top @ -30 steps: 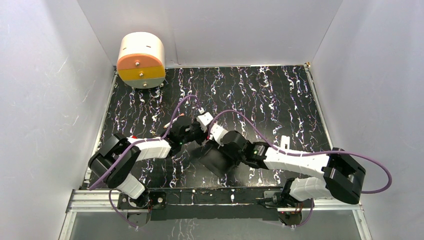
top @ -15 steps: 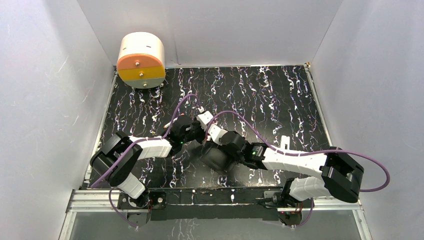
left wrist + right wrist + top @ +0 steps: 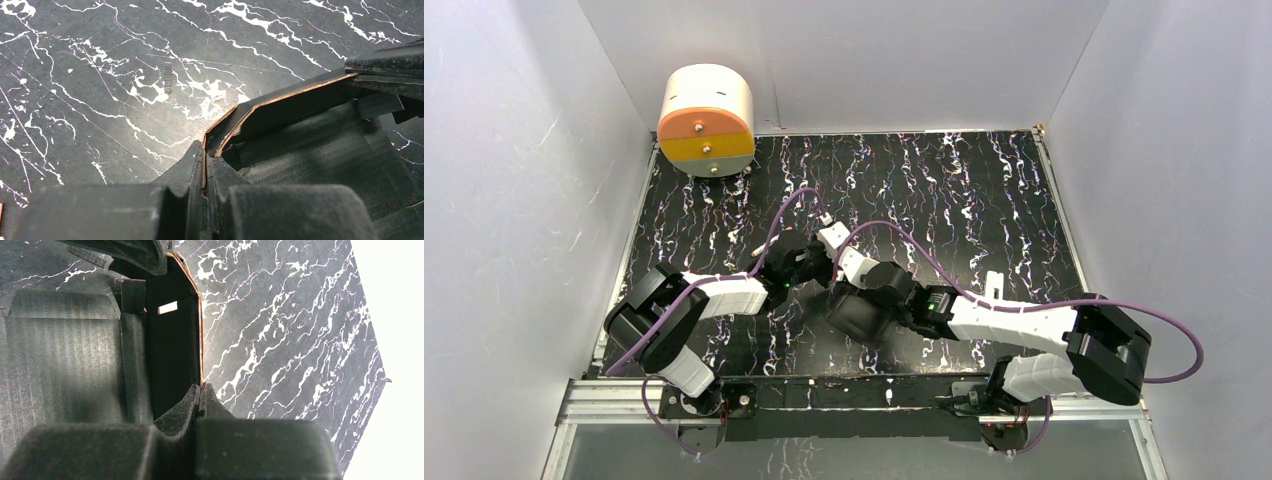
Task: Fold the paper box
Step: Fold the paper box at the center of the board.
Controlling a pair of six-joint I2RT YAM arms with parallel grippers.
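Note:
The paper box (image 3: 854, 318) is matte black card, partly set up, lying on the marbled table between the two arms near the front. In the left wrist view my left gripper (image 3: 205, 150) is shut on a standing wall of the paper box (image 3: 320, 145), the brown cut edge showing between its fingertips. In the right wrist view my right gripper (image 3: 201, 387) is shut on the edge of another wall, with the box's floor (image 3: 65, 355) to its left. From above, the left gripper (image 3: 826, 282) and right gripper (image 3: 856, 300) meet over the box.
A white cylinder with an orange and yellow face (image 3: 706, 120) stands at the back left corner. White walls close in the table on three sides. A metal rail (image 3: 854, 395) with the arm bases runs along the near edge.
The right gripper opened briefly, then shut again on the box's wall. The box's near edge shifted slightly back. The left gripper kept its hold.

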